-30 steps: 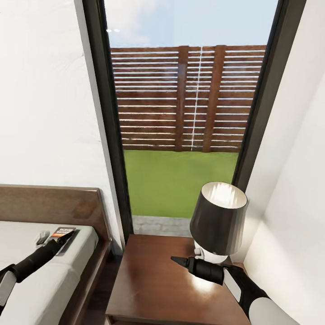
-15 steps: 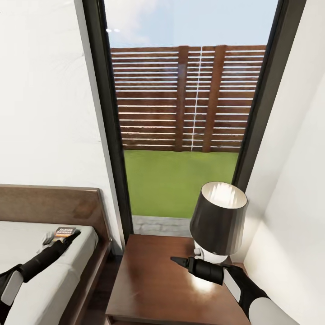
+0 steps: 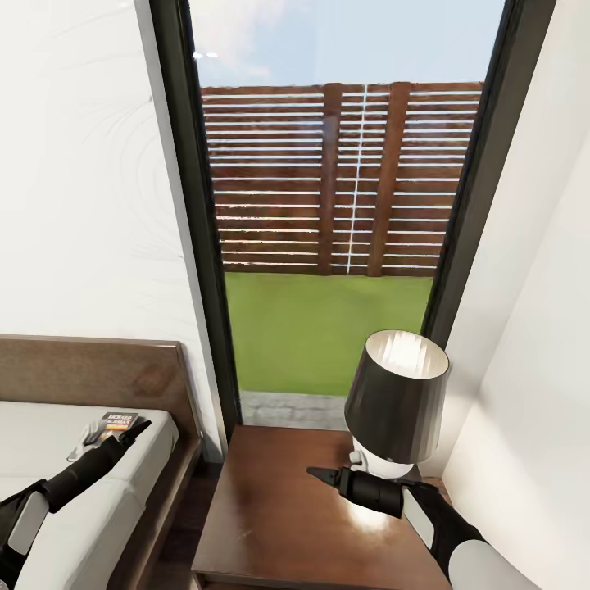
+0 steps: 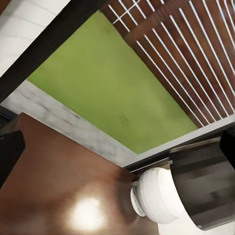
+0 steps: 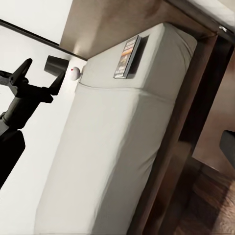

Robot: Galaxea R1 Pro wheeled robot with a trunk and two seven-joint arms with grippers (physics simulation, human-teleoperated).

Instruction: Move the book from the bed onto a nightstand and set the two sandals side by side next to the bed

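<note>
The book [image 3: 117, 420] lies flat on the bed's pale mattress [image 3: 98, 500] near the headboard corner; it also shows on the mattress [image 5: 112, 147] as the book [image 5: 126, 58] in the right wrist view. My left gripper [image 3: 141, 426] is held well above the bed, away from the book. It is open, with its fingers spread apart and nothing between them, as the right wrist view shows of the left gripper [image 5: 41, 72]. My right gripper [image 3: 315, 474] is open over the nightstand [image 3: 270, 524], beside the lamp's base. The sandals are out of view.
A lamp [image 3: 397, 393] with a dark shade and white base stands at the nightstand's back right. A tall dark-framed window [image 3: 336, 246] is behind it, with a white wall close on the right.
My left gripper has risen a little and shifted right. The book still lies on the mattress. The right arm has barely moved.
</note>
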